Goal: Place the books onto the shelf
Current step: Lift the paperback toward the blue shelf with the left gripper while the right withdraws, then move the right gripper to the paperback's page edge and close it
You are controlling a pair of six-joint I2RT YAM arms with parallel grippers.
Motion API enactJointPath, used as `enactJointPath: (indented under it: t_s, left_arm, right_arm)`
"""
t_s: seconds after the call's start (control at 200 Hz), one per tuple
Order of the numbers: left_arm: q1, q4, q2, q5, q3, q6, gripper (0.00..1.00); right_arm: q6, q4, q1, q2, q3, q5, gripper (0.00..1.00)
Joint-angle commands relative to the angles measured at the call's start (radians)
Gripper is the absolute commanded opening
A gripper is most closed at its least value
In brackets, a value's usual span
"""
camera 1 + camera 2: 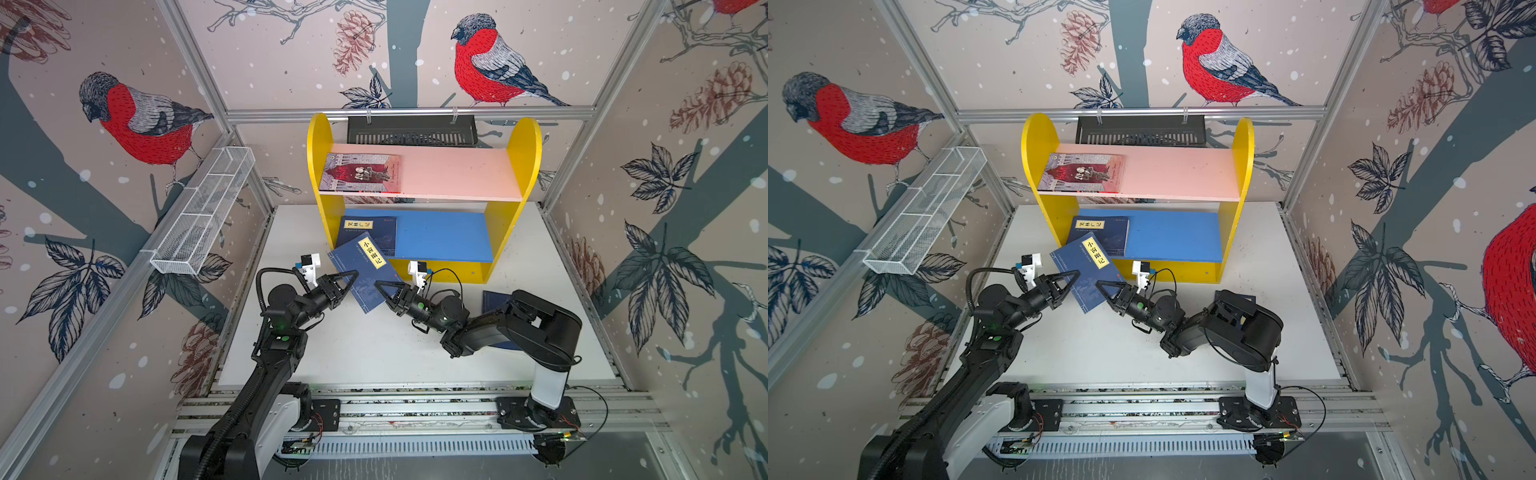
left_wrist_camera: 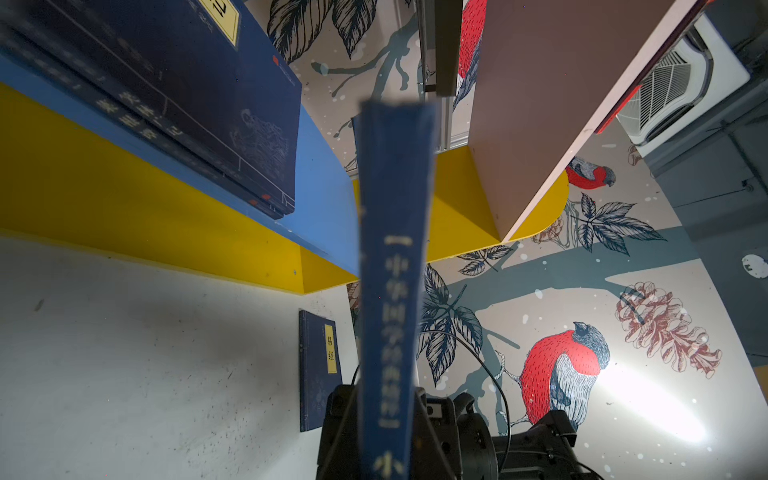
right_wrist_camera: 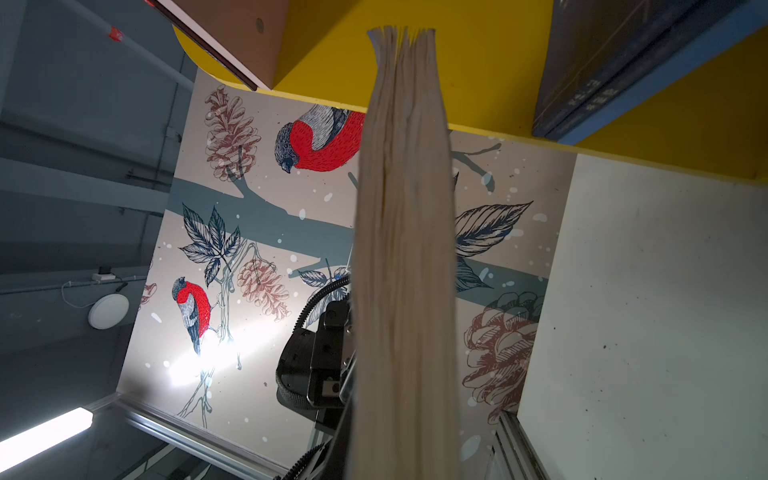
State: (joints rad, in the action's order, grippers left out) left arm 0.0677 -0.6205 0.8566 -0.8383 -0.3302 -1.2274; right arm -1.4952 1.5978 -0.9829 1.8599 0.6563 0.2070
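A navy book [image 1: 368, 274] [image 1: 1090, 272] with a yellow label hangs tilted in the air in front of the shelf [image 1: 320, 137]. My left gripper [image 1: 353, 275] [image 1: 1075, 274] sits at its spine [image 2: 395, 270]; whether the jaws still press it does not show. My right gripper [image 1: 378, 286] [image 1: 1099, 284] is shut on the opposite page edge [image 3: 405, 249]. A grey-and-red book [image 1: 361, 172] lies on the pink board [image 1: 457, 172]. Navy books [image 1: 368, 232] lie stacked at the left of the blue board [image 1: 444, 235]. Another navy book [image 1: 494, 301] [image 2: 320, 365] lies on the table, partly hidden by my right arm.
A black slotted tray [image 1: 411, 131] hangs on the back rail behind the shelf. A white wire mesh basket [image 1: 203, 216] is fixed along the left wall. The white table [image 1: 374, 353] stretches between the arms and the front rail [image 1: 415, 407].
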Motion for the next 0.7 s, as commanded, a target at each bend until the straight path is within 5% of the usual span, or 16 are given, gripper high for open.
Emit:
enactJointPath:
  t_s: [0.0, 0.09, 0.37, 0.691]
  left_arm:
    - [-0.005, 0.01, -0.006, -0.043, 0.0, 0.075, 0.42]
    - [-0.008, 0.059, -0.007, -0.079, -0.037, 0.163, 0.55]
    - [-0.045, 0.203, 0.006, -0.252, -0.134, 0.344, 0.69]
    - [-0.073, -0.014, 0.07, -0.437, -0.158, 0.186, 0.73]
  right_arm:
    - [-0.023, 0.25, 0.032, -0.03, -0.02, 0.078, 0.0]
    - [-0.021, 0.199, 0.058, -0.071, -0.045, 0.147, 0.0]
    - [0.136, -0.204, 0.116, -0.261, -0.041, 0.36, 0.0]
    - [0.455, -0.847, 0.244, -0.508, -0.002, 0.532, 0.0]
